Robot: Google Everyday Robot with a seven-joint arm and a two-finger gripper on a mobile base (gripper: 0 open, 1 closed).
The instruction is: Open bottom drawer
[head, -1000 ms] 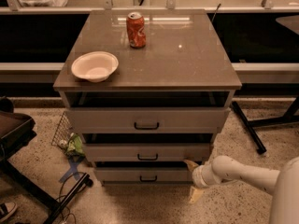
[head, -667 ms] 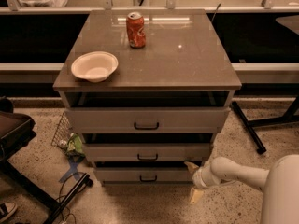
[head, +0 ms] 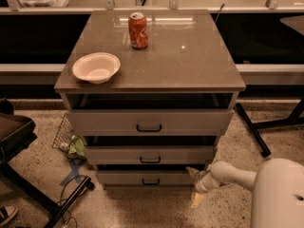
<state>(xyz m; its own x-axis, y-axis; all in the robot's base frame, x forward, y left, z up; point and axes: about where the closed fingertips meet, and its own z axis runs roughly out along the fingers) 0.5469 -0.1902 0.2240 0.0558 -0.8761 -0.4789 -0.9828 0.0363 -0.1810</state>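
Note:
The bottom drawer (head: 150,177) is the lowest of three grey drawers in the cabinet, with a flat grey front and a small black bar handle (head: 150,181). A dark gap shows above its front. My gripper (head: 195,186) is low at the drawer's right end, by the cabinet's right front corner near the floor. One pale finger points up toward the drawer's right edge and the other points down toward the floor. My white arm (head: 237,175) reaches in from the lower right.
On the cabinet top (head: 190,56) stand a red soda can (head: 137,30) and a white bowl (head: 96,67). The top drawer (head: 149,121) and middle drawer (head: 150,154) stand slightly out. A black chair (head: 14,137) and a wire basket (head: 66,137) are on the left. A table leg (head: 251,129) is on the right.
The white arm body has come further into view at the lower right. The gripper stays at the bottom drawer's right end. The drawers look unchanged.

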